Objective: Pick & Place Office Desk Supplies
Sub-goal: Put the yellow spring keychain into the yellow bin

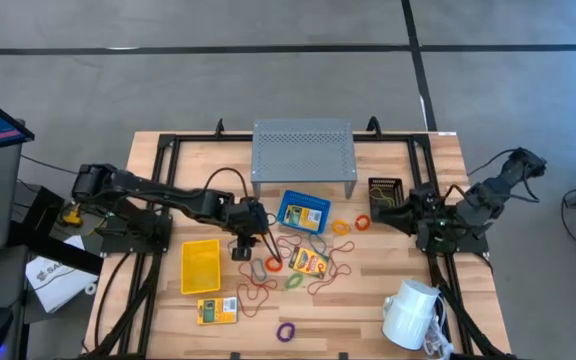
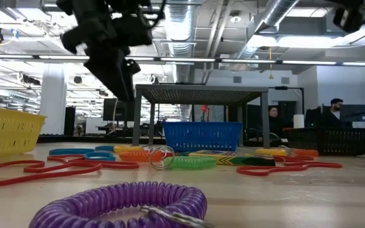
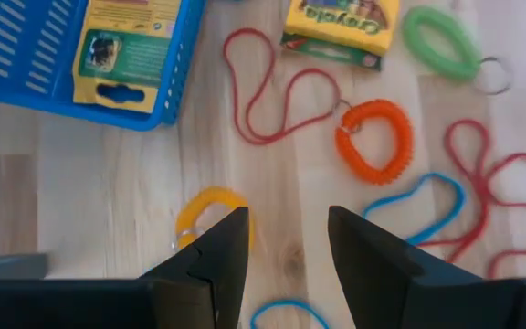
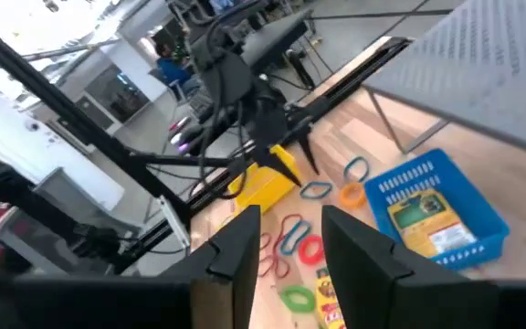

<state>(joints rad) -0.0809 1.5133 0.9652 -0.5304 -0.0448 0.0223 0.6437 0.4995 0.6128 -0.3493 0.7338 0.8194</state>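
My left gripper (image 3: pixel 286 242) hangs above the surface, fingers spread and empty. The yellow loop (image 3: pixel 210 216) lies flat just beside one fingertip, probably slightly off-centre. My right gripper (image 4: pixel 286 239) waits well apart, fingers parted too.

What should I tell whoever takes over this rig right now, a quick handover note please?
Left tool: open, empty, hovering over the loops near a yellow loop.
Right tool: open, empty, parked at the table's right edge.
Done: one yellow packet lies in the blue bin.
Left: yellow bin looks empty, black mesh bin does not; two packets and the loops, including the purple one, lie loose on the table.
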